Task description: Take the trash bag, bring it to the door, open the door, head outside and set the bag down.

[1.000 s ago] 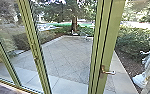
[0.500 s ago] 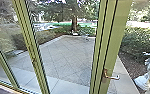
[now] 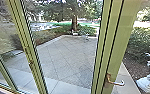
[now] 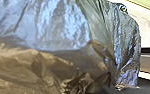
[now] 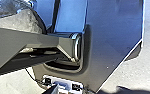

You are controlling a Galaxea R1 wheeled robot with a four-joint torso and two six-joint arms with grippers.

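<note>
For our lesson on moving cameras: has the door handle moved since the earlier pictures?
Cannot tell. Against the tree trunk, the door handle shows farther right and lower, but a green post farther left shifted left, so camera movement may explain it.

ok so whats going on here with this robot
The robot is facing a green-framed door with a metal handle, the paved yard beyond. The trash bag is right up close to its left wrist, so the left arm is probably carrying it, though the grip itself can't be made out.
</note>
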